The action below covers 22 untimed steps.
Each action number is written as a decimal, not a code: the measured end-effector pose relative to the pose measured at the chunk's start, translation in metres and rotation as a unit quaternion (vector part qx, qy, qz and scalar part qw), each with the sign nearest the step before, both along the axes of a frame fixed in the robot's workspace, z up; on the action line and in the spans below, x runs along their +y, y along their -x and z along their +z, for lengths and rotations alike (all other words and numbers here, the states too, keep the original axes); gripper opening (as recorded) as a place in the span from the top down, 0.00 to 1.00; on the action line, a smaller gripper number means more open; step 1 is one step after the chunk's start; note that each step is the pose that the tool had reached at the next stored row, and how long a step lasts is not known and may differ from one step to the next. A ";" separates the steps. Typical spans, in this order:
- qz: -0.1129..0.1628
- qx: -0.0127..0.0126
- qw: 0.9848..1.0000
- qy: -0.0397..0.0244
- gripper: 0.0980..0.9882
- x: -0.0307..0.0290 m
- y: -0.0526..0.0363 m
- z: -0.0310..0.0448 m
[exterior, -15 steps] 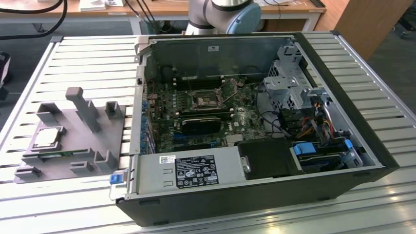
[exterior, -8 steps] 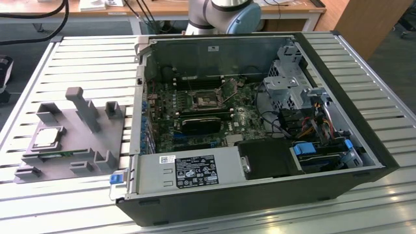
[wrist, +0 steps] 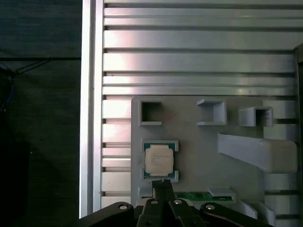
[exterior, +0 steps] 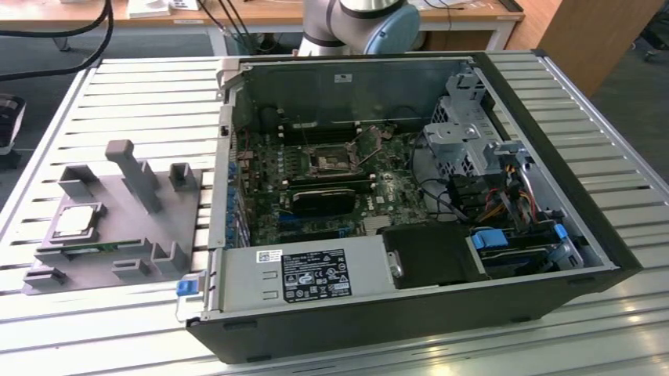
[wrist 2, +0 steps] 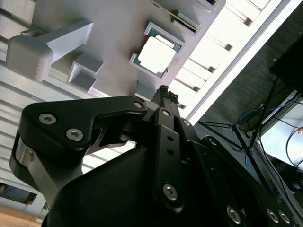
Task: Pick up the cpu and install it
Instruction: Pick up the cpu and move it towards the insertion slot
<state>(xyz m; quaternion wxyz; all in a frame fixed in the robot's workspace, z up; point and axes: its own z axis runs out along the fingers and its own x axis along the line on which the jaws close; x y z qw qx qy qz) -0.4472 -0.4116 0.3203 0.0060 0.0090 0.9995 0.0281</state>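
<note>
Spanning the scene, a slatted aluminium table (exterior: 146, 94) carries an open computer case (exterior: 471, 313) with its motherboard (exterior: 397, 192) exposed. Dark floor (exterior: 157, 43) and a wooden desk (exterior: 262, 14) lie beyond the far edge. On the exterior view's left stands a grey fixture (exterior: 146, 231) with posts and pockets. The cpu (exterior: 78, 222) (wrist 2: 157, 54) (wrist: 158, 159) lies flat in one pocket. The gripper (wrist 2: 164, 92) (wrist: 162, 183) hovers above the cpu without touching it, fingers pressed together and empty.

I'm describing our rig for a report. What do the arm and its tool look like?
In the exterior view the arm is a rounded silver-grey tube with a light blue cap on its joint. In both wrist views the tool is matte black: angular plates and linkage bars studded with round silver screws, tapering to a narrow tip.
</note>
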 end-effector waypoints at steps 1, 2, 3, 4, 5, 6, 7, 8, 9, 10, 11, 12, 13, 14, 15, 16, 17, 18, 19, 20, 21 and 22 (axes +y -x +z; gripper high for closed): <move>0.000 0.000 1.000 0.000 0.99 0.0000 0.0000 -0.0014; 0.000 0.000 1.000 0.000 0.99 -0.0001 0.0000 -0.0027; 0.000 0.000 1.000 0.000 0.99 0.0000 0.0000 -0.0039; 0.000 0.000 1.000 0.000 0.98 0.0000 0.0000 -0.0051; 0.000 0.000 1.000 0.000 0.98 -0.0001 -0.0003 -0.0067; 0.000 0.000 1.000 0.000 0.93 0.0000 -0.0005 -0.0085; 0.000 0.000 1.000 0.000 0.85 0.0000 -0.0007 -0.0102; 0.000 0.000 1.000 0.000 0.85 0.0000 -0.0009 -0.0120; 0.000 0.000 1.000 0.000 0.78 0.0000 -0.0011 -0.0139; 0.000 0.000 1.000 -0.001 0.72 0.0000 -0.0013 -0.0158; 0.000 0.000 1.000 -0.001 0.72 -0.0001 -0.0017 -0.0177; 0.000 0.000 1.000 -0.001 0.65 0.0000 -0.0019 -0.0194; 0.000 0.000 1.000 -0.001 0.59 0.0000 -0.0019 -0.0212; 0.000 0.000 1.000 -0.001 0.52 0.0000 -0.0020 -0.0227; 0.000 0.000 1.000 -0.001 0.52 0.0000 -0.0020 -0.0241; 0.000 0.000 1.000 -0.001 0.46 0.0000 -0.0021 -0.0254; 0.000 0.000 1.000 -0.001 0.39 0.0000 -0.0021 -0.0266; 0.000 0.000 1.000 -0.001 0.39 0.0000 -0.0021 -0.0278; 0.000 0.000 1.000 -0.001 0.39 0.0000 -0.0021 -0.0290; 0.000 0.000 1.000 -0.001 0.32 0.0000 -0.0021 -0.0302; 0.000 0.000 1.000 -0.001 0.32 0.0000 -0.0021 -0.0316; 0.000 0.000 1.000 -0.001 0.32 0.0000 -0.0021 -0.0327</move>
